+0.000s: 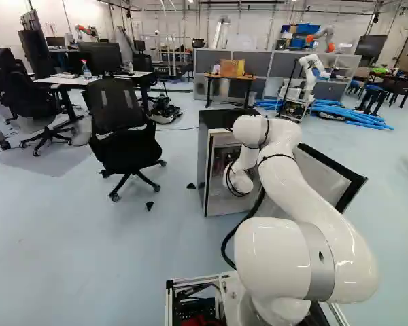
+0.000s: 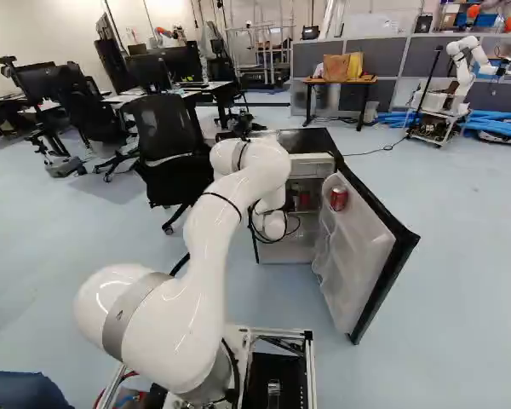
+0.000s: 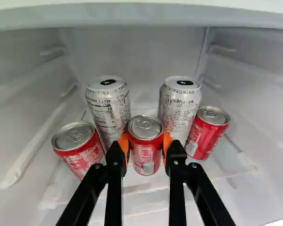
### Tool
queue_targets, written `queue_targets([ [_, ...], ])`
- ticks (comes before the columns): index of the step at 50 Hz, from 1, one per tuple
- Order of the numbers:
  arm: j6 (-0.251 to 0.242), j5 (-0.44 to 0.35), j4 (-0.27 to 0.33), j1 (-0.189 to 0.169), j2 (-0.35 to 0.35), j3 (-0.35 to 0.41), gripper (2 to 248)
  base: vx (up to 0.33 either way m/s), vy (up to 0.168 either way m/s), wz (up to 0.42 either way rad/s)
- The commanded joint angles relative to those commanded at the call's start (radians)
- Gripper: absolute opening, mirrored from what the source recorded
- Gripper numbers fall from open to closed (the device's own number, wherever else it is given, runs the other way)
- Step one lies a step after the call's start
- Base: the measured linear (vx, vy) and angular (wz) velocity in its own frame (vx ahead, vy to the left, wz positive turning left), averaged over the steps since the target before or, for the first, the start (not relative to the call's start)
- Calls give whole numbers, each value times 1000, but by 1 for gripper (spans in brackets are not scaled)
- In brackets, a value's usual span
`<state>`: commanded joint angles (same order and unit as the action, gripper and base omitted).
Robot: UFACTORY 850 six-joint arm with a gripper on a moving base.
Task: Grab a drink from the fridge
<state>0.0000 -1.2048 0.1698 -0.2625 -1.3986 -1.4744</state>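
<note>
Red can, pinched by the gripper between orange pads, inside the fridge.
A weak pinch on its smooth sides could let it slip; a crooked lift could knock the tall silver cans close behind.

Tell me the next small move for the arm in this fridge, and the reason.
I'd lift the middle red soda can slightly: the tool's orange pads appear to touch it on opposite sides. Tall silver drink cans stand close behind, so a small upward test of the grip seems safer than pushing deeper.
</note>
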Motion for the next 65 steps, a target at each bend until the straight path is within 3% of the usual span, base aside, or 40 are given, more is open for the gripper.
queue_targets([
  [23, 0, 0, 0, -5, 101, 113, 92, 0, 0, 0],
  [65, 0, 0, 0, -24, 357, 431, 92, 0, 0, 0],
])
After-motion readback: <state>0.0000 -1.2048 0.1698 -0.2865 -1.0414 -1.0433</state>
